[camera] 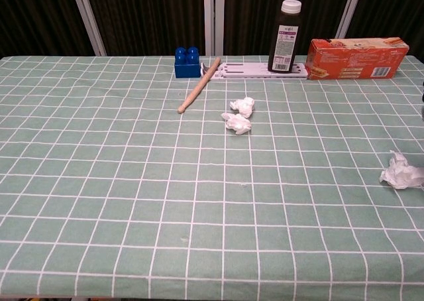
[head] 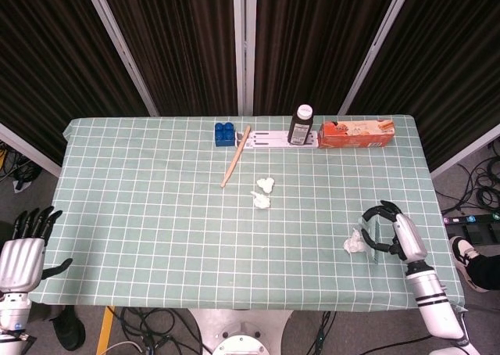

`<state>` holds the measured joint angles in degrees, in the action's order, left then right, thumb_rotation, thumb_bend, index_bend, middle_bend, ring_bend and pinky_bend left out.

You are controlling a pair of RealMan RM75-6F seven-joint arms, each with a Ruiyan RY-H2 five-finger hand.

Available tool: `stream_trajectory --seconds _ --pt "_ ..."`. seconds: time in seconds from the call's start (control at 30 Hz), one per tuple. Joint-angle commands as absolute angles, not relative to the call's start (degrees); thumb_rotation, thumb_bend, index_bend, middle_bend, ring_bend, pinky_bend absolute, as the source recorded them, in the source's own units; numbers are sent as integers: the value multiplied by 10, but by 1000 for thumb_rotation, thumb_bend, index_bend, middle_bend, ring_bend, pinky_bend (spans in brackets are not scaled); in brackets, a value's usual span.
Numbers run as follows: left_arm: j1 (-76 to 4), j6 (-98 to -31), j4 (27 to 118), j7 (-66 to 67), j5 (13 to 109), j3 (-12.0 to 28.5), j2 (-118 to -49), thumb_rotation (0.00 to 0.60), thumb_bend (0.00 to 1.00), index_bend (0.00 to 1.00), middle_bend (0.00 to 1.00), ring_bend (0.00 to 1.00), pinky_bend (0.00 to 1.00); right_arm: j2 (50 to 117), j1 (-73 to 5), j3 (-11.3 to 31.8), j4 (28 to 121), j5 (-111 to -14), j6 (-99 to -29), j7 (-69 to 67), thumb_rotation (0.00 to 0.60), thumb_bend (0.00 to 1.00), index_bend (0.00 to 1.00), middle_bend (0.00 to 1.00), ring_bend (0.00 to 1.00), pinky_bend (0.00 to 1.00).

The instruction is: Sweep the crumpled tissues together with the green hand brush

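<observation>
Right hand (head: 397,238) grips green hand brush (head: 373,238) just beside lone tissue (head: 355,242); left hand (head: 21,249) spread, off bench (head: 141,214).

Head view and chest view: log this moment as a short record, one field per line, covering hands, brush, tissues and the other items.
right hand: right hand grips the green hand brush near the table's right edge
left hand: left hand off the table's left side, fingers spread, holding nothing
lone tissue: lone tissue just left of the brush
tissue pair: tissue pair mid-table, close together
other items: wooden stick, blue block, dark bottle, orange box
surface: checked tablecloth
</observation>
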<state>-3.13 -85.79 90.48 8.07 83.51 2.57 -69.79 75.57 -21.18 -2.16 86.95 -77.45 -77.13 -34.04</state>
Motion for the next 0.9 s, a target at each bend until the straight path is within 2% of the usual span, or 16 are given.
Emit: stream_trajectory --seconds 0.03,0.27,0.57,0.9 --pt "-30 -860 903 78 836 25 -699 600 0 123 77 45 0 789 -207 -16 870 -773 -753 -319 600 468 652 540 290 72" --pt "-26 -867 898 71 837 24 -698 600 0 123 77 44 0 862 -223 29 842 -776 -745 -263 600 513 653 540 290 56" --pt "-20 -872 896 66 836 21 -699 600 0 123 77 44 0 943 -293 96 785 -760 -668 -229 600 513 658 539 289 54" --pt "-21 -868 896 68 836 22 -696 600 0 123 77 45 0 1052 -375 168 672 -745 -625 -226 600 513 659 538 288 52"
